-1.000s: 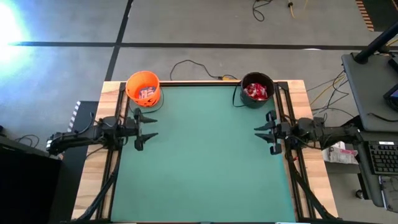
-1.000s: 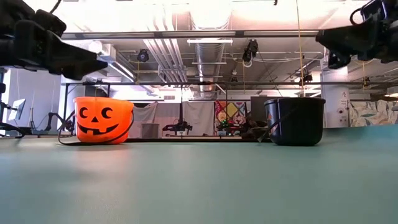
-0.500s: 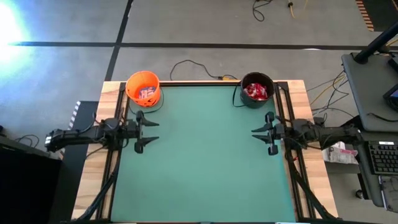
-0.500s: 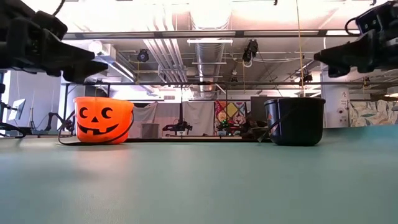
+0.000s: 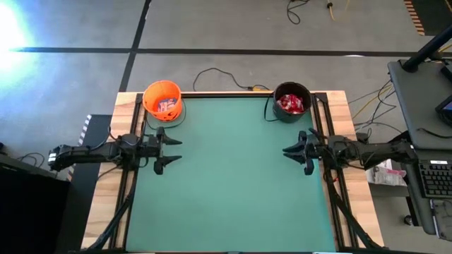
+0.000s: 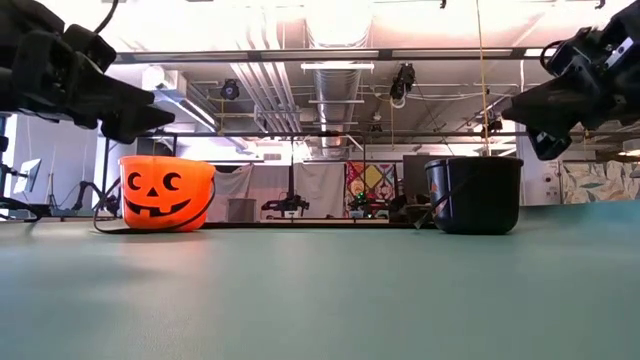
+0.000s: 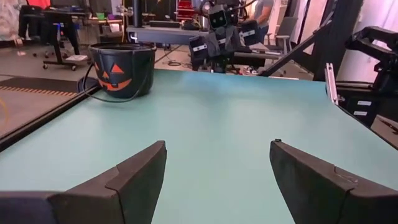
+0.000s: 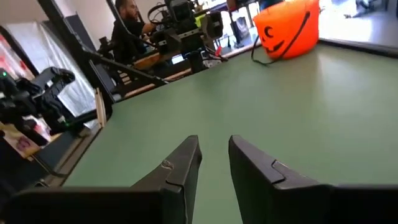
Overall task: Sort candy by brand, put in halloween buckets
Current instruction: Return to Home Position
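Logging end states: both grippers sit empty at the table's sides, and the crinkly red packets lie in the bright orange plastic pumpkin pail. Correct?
Not quite. The high view shows the crinkly red packets in the black cauldron-like pail, not the bright orange plastic pail, which holds paler pieces. The left gripper and right gripper do sit empty at the table's sides.

White glare washes the grey concrete floor [image 5: 10,28] far beyond the left end effector [image 5: 176,149]; white ceiling lights [image 6: 340,15] blow out overhead; the flat green worktop [image 5: 233,176] is evenly lit.
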You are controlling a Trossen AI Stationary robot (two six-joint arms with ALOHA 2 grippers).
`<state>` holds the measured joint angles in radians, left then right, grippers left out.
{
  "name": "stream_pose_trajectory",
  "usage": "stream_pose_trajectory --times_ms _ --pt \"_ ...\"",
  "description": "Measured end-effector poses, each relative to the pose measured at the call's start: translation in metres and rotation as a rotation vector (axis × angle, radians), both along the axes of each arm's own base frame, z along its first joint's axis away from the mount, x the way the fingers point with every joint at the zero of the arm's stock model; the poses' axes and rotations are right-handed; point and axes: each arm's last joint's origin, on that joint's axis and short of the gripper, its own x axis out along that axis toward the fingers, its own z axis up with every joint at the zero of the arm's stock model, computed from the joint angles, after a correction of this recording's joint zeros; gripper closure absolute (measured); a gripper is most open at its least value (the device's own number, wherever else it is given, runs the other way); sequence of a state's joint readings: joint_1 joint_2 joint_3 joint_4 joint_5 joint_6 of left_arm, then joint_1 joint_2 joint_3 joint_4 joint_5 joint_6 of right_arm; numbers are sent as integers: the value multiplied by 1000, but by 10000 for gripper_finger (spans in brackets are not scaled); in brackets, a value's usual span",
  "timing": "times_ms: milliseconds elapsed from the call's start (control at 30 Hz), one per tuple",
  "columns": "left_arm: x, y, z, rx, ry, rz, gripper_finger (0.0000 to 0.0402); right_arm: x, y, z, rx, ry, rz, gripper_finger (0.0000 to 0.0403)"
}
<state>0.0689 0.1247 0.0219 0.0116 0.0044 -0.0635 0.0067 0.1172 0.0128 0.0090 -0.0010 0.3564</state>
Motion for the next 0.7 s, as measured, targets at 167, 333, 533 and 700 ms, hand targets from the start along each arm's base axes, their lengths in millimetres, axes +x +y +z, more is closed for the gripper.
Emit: stream_pose_trajectory --times_ms 167,333,533,700 --pt "1 0 -1 0 9 0 130 1 0 -1 36 11 -4 317" --pt "1 0 -1 0 15 0 130 1 0 -1 37 11 -5 319" --pt "1 0 -1 0 18 1 130 1 0 -1 37 10 -4 329" --pt "1 0 -1 0 18 1 130 1 0 -1 37 10 -4 328"
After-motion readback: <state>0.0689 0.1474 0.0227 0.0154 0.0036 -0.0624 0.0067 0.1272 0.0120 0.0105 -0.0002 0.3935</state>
